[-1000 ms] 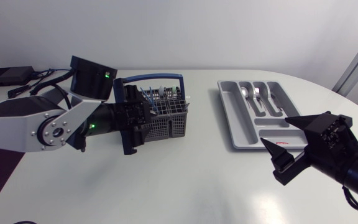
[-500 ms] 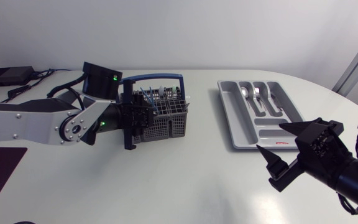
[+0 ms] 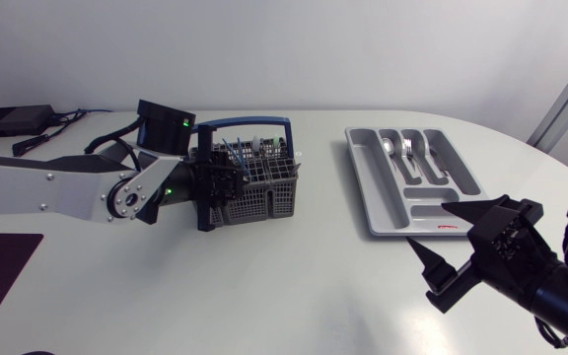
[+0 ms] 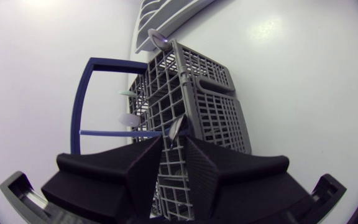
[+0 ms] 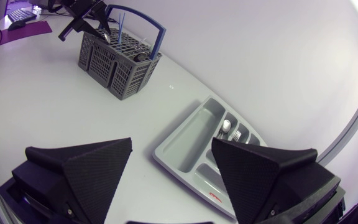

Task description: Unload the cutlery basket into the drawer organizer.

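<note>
Found left gripper (image 4: 174, 142) at the cutlery basket (image 3: 264, 202), jaws nearly closed; saw right gripper (image 3: 430, 223) spread wide beside drawer organizer (image 3: 365, 179) on worktop (image 3: 304, 286).

Our left gripper (image 4: 170, 163) stands at the near end of the grey cutlery basket (image 4: 204, 93), its fingers (image 4: 143, 171) a narrow gap apart. We note a silver utensil tip (image 4: 176, 127) just ahead of that gap, the basket's blue handle (image 4: 81, 106) alongside, and the drawer organizer (image 4: 161, 18) beyond its far end.

One basket (image 3: 256, 184), one organizer (image 3: 372, 189), two arms (image 3: 49, 187).
</note>
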Controlling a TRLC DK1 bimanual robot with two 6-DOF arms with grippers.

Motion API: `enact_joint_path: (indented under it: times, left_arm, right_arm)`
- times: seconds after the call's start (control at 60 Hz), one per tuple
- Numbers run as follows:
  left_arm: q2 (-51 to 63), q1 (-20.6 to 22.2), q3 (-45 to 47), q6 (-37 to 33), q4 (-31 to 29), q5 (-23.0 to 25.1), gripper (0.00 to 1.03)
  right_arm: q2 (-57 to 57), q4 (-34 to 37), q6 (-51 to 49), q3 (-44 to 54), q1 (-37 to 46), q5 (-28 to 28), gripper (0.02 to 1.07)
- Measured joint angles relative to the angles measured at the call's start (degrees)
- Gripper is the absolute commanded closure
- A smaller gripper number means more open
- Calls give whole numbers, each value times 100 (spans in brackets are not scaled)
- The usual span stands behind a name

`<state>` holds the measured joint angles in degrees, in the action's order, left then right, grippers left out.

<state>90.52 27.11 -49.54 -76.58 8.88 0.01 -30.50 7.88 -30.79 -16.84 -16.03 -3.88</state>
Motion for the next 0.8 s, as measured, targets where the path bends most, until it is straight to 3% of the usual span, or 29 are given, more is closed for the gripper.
enact_joint_path:
  times: [0.8]
  left_arm:
    - [238,55,-339,0,-313,68,95]
  right_arm:
    - [428,2,-101,240,0,0,14]
